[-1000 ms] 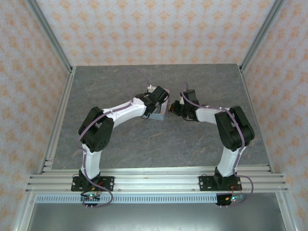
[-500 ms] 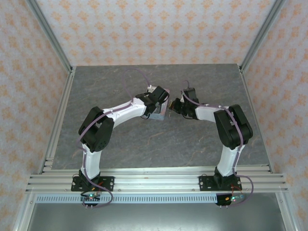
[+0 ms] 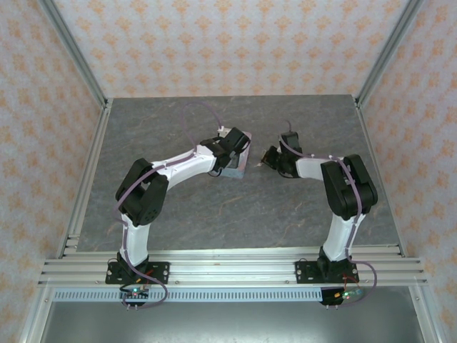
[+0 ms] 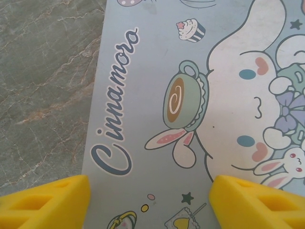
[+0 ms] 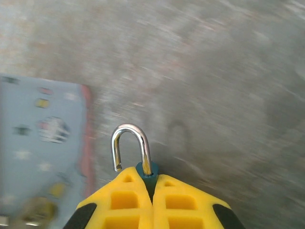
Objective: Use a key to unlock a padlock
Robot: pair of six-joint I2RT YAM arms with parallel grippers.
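From where I sit, this looks like a robotics lab test cell. The grey stone-look desk point(image 3: 186, 207) under my right tool point(image 5: 153, 177) is boxed in by patterned panels point(image 3: 235, 43) on bare aluminium posts point(image 3: 71, 50). Behind the tool, both arms point(image 3: 143, 196) are bolted to slotted rails point(image 3: 228, 270), with cables point(image 3: 158, 289) looping loose at their bases.

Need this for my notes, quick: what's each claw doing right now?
Left claw: open, fingers spread over the cartoon tin.
Right claw: closed, holding the padlock, shackle sticking out.
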